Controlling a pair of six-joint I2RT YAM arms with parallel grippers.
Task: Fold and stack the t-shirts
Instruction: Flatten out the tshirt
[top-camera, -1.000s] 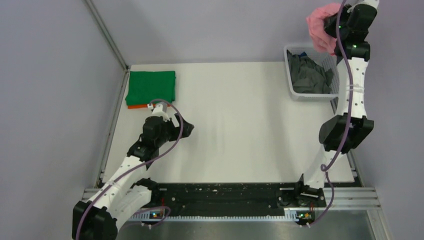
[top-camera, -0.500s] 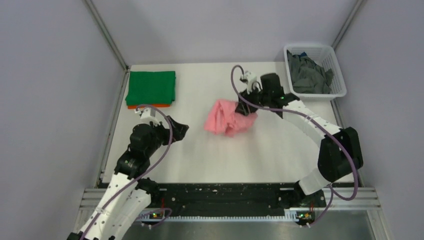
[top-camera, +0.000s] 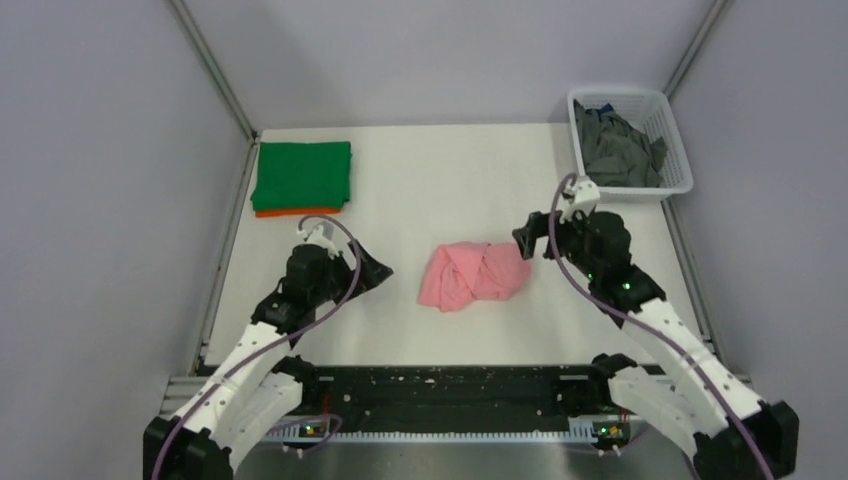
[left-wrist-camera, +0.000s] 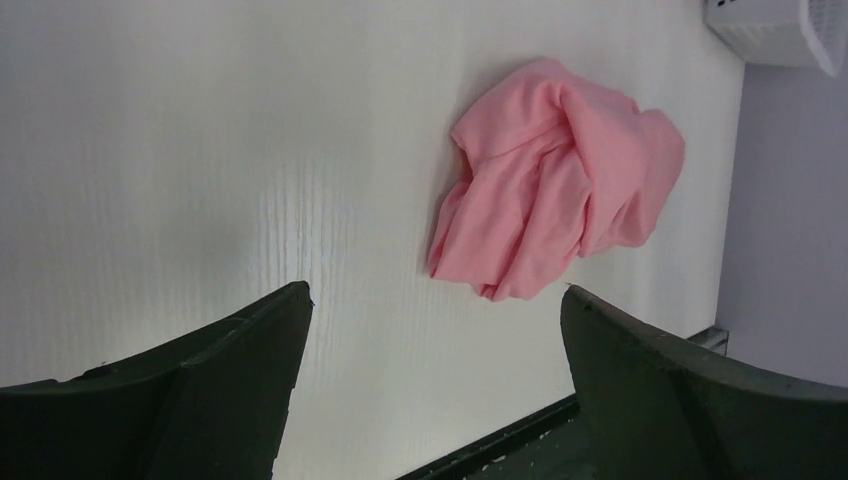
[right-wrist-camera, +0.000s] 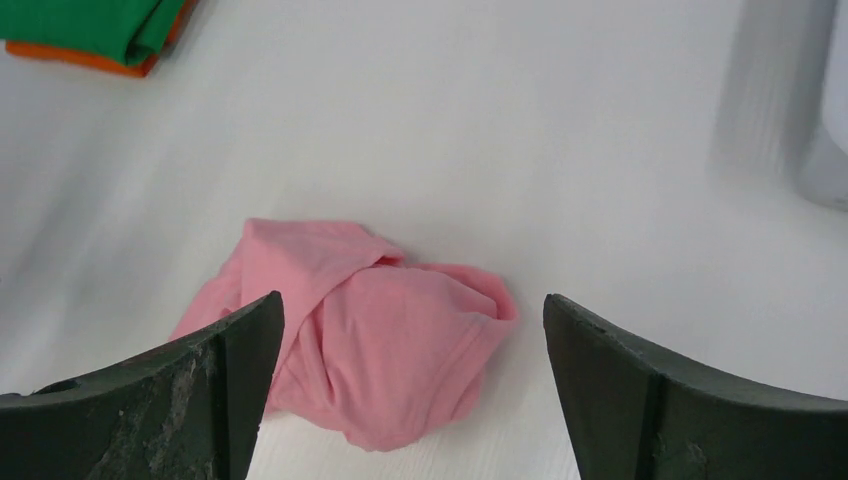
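Just dropped mid-frame, the pink t-shirt (top-camera: 473, 275) lies unfolded; my left end effector (top-camera: 375, 266) and right end effector (top-camera: 526, 242) gape empty; green t-shirt (top-camera: 302, 175) folded upper left.

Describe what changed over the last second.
The right arm carried the crumpled pink cloth t-shirt from above the white lattice basket to mid-table; its fingers let go and drew back. The folded green t-shirt atop the orange one and the basket's grey shirts stayed put.
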